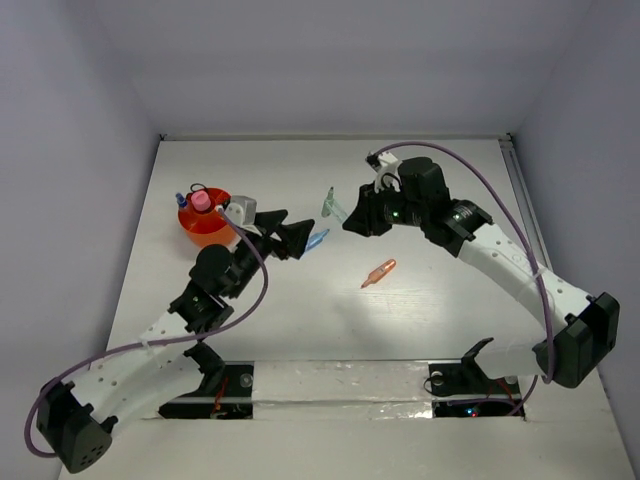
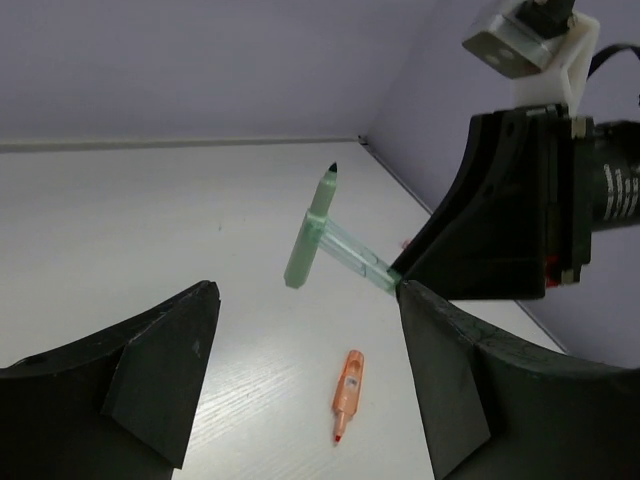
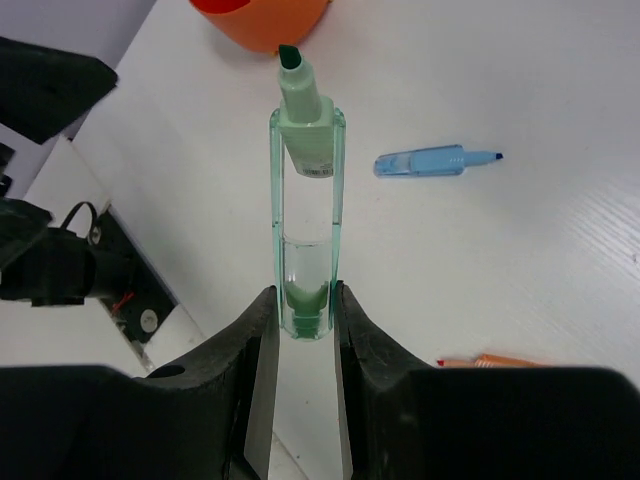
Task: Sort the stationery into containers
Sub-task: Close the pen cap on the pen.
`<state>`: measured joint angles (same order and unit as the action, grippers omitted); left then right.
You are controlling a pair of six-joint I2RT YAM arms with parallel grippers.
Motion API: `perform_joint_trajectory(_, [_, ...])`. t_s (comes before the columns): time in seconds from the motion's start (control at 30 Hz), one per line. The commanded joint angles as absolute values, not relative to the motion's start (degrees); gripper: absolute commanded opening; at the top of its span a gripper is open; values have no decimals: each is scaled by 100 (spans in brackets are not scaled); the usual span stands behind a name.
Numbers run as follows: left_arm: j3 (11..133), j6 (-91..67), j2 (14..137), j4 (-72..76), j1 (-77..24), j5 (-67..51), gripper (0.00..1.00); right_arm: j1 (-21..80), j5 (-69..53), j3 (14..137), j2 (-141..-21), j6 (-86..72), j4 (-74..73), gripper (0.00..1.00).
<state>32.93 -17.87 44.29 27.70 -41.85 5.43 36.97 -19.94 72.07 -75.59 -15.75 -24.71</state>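
Observation:
My right gripper [image 3: 303, 300] is shut on the clear green end of the green marker [image 3: 305, 130], holding it above the table [image 1: 329, 203]. Its dark tip points upward. My left gripper [image 2: 305, 300] stands open with nothing between its fingers, beside the orange-red cup [image 1: 205, 225], which holds a pink tube [image 1: 200, 201] and other items. The light blue marker [image 1: 318, 240] lies just past the left fingertips. An orange marker [image 2: 347, 392] lies on the table below the open left jaws, also in the top view [image 1: 378, 272].
Pale lavender walls close the table at the back and both sides. The right arm [image 1: 500, 250] arches over the right half of the table. The right gripper's black body [image 2: 510, 210] hangs close in front of the left wrist camera.

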Motion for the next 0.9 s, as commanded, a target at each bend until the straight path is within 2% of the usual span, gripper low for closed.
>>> perform_joint_trajectory(0.0, [2823,-1820,4210,3129,-4184,326,69,3604,-2521,7453,-7532,-1775,-2408,0])
perform_joint_trajectory(0.23, [2689,-1433,4614,3628,-4184,26,65,3604,-3216,7418,-7506,-2065,-2373,0])
perform_joint_trajectory(0.43, [2883,-1354,4860,3911,-4184,-308,63,3604,-3348,7286,-7444,-2188,-2241,0])
perform_joint_trajectory(0.63, [2997,-1310,5159,3955,-4184,-404,56,3604,-3463,7233,-7444,-2241,-2127,0])
perform_joint_trajectory(0.8, [3067,-1292,5247,3920,-4184,-299,44,3604,-3525,7216,-7418,-2250,-2074,0])
perform_joint_trajectory(0.83, [3067,-1283,5247,3963,-4184,-316,41,3604,-3516,7216,-7418,-2241,-2083,0])
perform_joint_trajectory(0.87, [3067,-1283,5238,3964,-4184,-316,33,3604,-3516,7207,-7418,-2241,-2083,0])
